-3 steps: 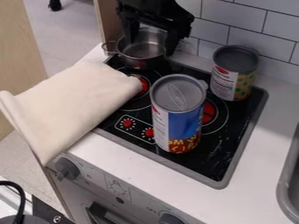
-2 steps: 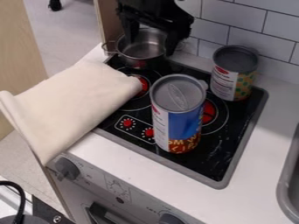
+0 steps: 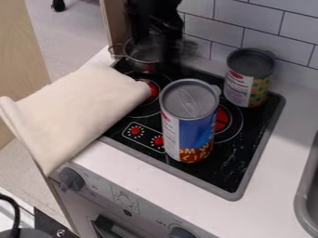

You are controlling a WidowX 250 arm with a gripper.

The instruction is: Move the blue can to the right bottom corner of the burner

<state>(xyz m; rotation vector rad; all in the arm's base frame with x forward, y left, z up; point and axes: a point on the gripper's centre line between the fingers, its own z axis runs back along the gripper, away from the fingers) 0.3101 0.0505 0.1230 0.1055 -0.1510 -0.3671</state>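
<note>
1. Near edge: pale stove front with dark knobs (image 3: 72, 179) and part of a dark oven handle (image 3: 110, 228). A black cable (image 3: 14, 218) curves in at the lower left.
2. White counter (image 3: 273, 162) surrounds the black cooktop (image 3: 239, 153), which has a grey rim. Part of a grey sink (image 3: 302, 197) shows at the right edge.
3. Blue can (image 3: 197, 132): upright on the cooktop near its front rim, just right of the printed dials, apart from the front right corner. Silver lid up; lower band red with yellow lettering.
4. Cream cloth (image 3: 81, 109): draped over the cooktop's left side and the counter, hanging past the counter's edge.
5. Second can (image 3: 249, 79): shorter, upright, near the cooktop's far right corner, behind and to the right of the blue can. Grey top, white-and-green patterned label.
6. Metal pot (image 3: 144, 60): at the cooktop's far left corner, partly hidden behind the arm.
7. Gripper (image 3: 155, 53): hangs at the pot, well apart from the blue can. Outline blurred; jaws read as open, a gap between them, nothing seen gripped.
8. Farthest: white tiled wall (image 3: 214, 30).
</note>
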